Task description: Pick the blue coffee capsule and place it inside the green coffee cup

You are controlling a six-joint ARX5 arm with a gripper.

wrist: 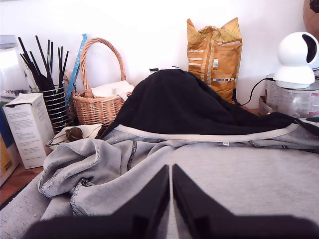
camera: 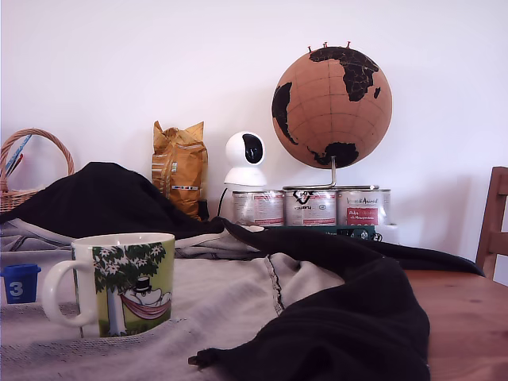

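Nearest the exterior camera stood the green coffee cup (camera: pixel 119 283) on grey cloth (camera: pixel 230 305), with the blue coffee capsule (camera: pixel 20 282) upright just beyond its handle. At the wrist, the gripper (wrist: pixel 171 172) hovered over that cloth, its jaws apparently closed on nothing.

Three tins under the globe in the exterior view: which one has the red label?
The tin at the exterior view's right, beside the wooden chair. Its label carries a red band, while the middle tin and left tin show mostly pale, greyish labels.
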